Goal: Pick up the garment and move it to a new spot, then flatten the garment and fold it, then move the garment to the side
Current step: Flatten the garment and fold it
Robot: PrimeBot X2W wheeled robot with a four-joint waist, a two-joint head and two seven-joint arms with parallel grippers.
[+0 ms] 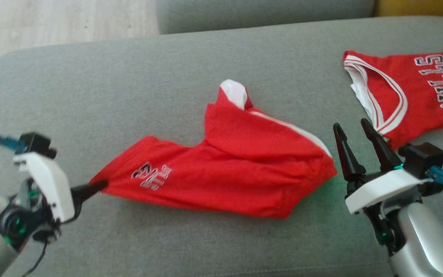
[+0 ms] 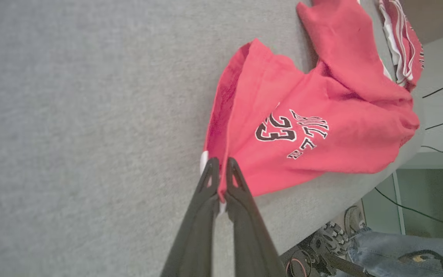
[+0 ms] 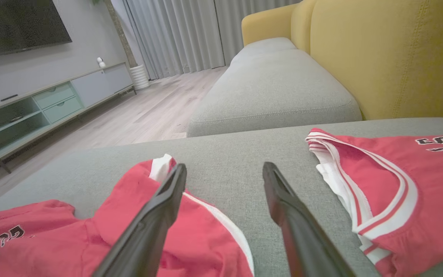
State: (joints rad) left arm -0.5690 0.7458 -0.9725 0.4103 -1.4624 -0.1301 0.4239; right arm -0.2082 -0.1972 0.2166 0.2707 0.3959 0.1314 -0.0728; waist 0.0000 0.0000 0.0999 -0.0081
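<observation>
Left gripper (image 2: 222, 165), right up front, is clamped tight on the corner hem of the red shorts (image 1: 225, 177), which lie crumpled mid-cushion on the grey sofa (image 1: 167, 77), long axis running left to right between both arms. Right gripper (image 1: 351, 126) sits empty, fingers spread wide, just beside the shorts' far end, so I'd say it's the nearer arm for that side.
</observation>
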